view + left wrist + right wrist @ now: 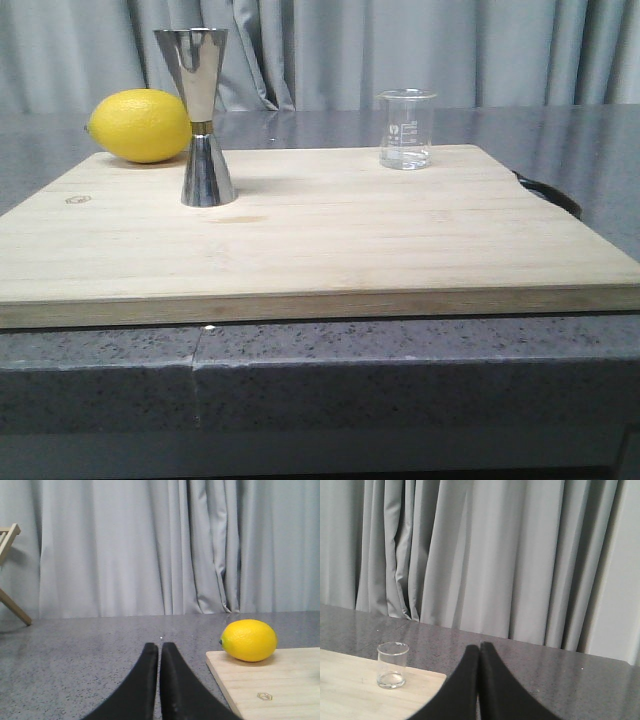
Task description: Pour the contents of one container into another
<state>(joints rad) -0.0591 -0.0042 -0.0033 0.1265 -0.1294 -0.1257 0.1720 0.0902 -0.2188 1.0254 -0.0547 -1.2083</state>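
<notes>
Grey curtains are backing the desk (pixel 600 190). Both claws, left claw (pixel 159 647) and right claw (pixel 479 647), are sitting pinched together, empty. The beaker (pixel 392 665) is waiting ahead-left of the right claw, reachable; the jigger (pixel 203 118) is standing upright to receive.

Curtained lab: grey curtains (pixel 400 50), speckled counter (pixel 300 390).

A yellow lemon (pixel 139 125) lies at the far left corner of a pale wooden cutting board (pixel 330 250). The board rests on a dark grey speckled counter (pixel 400 390). Behind hangs a grey pleated curtain (pixel 400 50). In the left wrist view, part of a wooden frame (pixel 9 570) shows at the edge.
</notes>
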